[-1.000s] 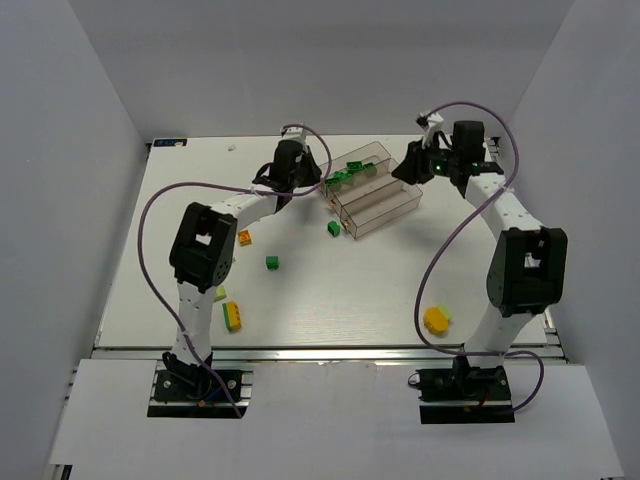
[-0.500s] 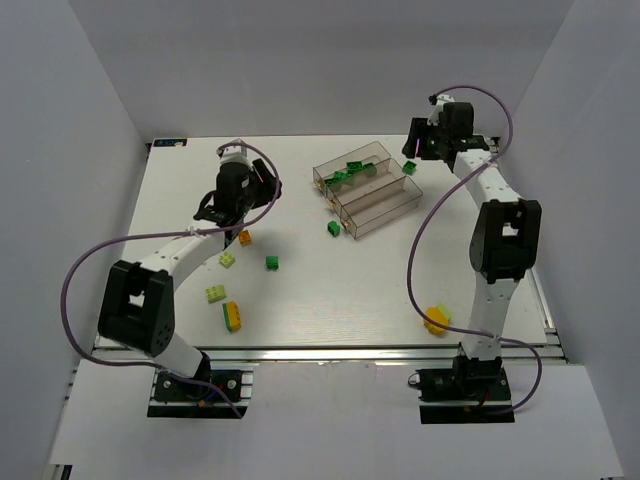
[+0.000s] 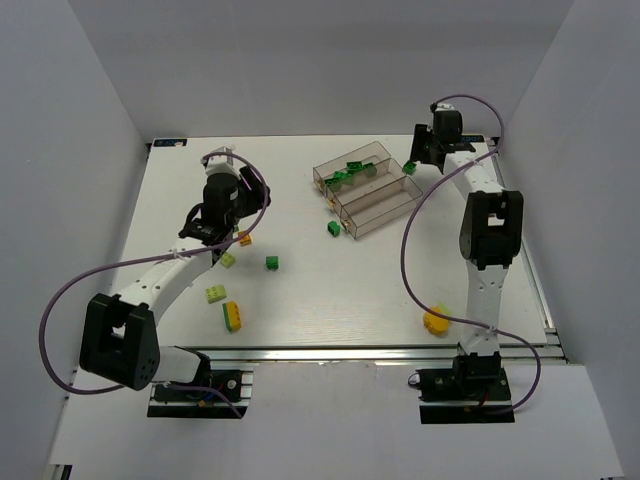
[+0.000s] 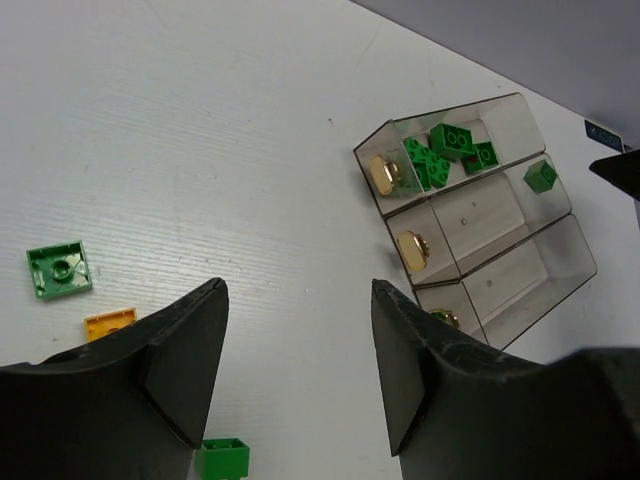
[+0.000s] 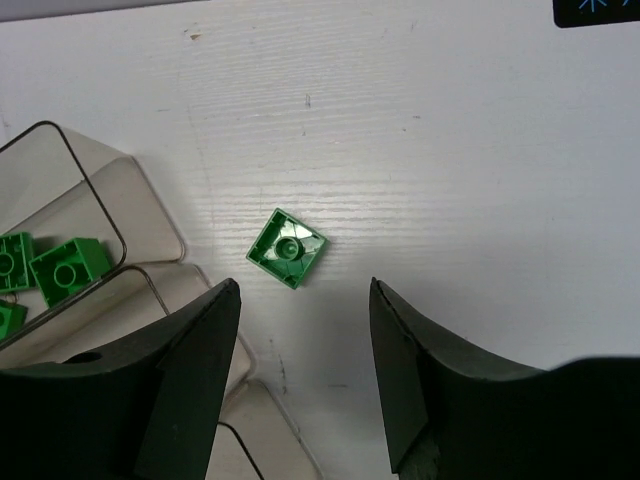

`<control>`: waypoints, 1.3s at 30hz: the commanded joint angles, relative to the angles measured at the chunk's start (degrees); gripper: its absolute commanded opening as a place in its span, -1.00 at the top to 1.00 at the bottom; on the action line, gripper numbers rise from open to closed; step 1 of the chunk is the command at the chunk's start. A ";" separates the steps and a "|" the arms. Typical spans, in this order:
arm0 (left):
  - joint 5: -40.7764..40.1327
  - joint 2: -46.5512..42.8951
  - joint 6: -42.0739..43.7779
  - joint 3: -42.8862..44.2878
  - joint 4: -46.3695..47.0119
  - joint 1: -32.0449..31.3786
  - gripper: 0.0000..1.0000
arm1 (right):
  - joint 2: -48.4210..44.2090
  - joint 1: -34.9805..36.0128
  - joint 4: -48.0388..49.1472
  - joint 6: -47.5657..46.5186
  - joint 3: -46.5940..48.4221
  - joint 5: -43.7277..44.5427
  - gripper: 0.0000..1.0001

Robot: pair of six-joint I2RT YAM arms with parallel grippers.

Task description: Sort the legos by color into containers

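Note:
The clear three-trough tray point(image 3: 372, 205) lies at the far middle. Its far trough holds several dark green bricks point(image 3: 345, 176), which also show in the left wrist view point(image 4: 440, 160). My left gripper point(image 3: 212, 228) is open and empty, left of the tray, above the table point(image 4: 298, 290). My right gripper point(image 3: 416, 158) is open and empty point(image 5: 302, 290). It hovers just short of an upside-down green brick point(image 5: 287, 247) on the table at the tray's right end point(image 3: 409, 167). Loose green point(image 3: 333, 228), green point(image 3: 271, 262), orange point(image 3: 244, 238) and pale yellow-green point(image 3: 215, 294) bricks lie on the table.
A yellow-and-green stack point(image 3: 232, 316) lies near the front left. A yellow brick point(image 3: 435, 320) lies by the right arm's base. Another pale brick point(image 3: 228, 260) sits below my left gripper. Grey walls enclose the table point(image 3: 330, 290) on three sides.
My left gripper has pulled back from the tray's left end toward the near left. My right arm has straightened along the right side, its gripper staying by the tray's right end.

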 commanded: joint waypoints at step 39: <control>-2.88 -4.35 -0.14 -1.84 -5.67 -0.18 -0.39 | 12.61 1.84 5.64 15.29 8.00 7.17 -0.19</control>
